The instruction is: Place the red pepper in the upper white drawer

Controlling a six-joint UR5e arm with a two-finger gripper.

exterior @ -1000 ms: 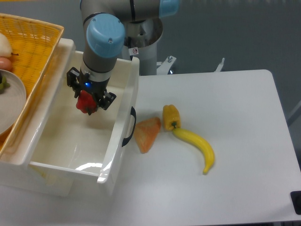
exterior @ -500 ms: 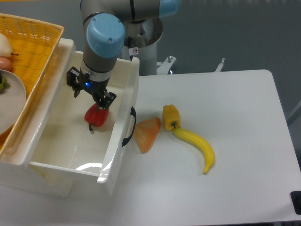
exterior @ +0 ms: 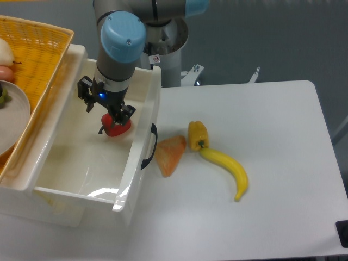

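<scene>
A white rectangular table (exterior: 283,163) carries an orange wedge-shaped piece (exterior: 170,154) at its left, a small yellow pepper (exterior: 197,134) just right of it, and a curved yellow banana (exterior: 228,171) nearer. At far left sits a yellow woven basket (exterior: 38,49) holding a white plate (exterior: 13,117).

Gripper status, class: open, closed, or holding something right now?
Gripper: open, holding nothing; the red pepper lies released in the upper white drawer.
</scene>
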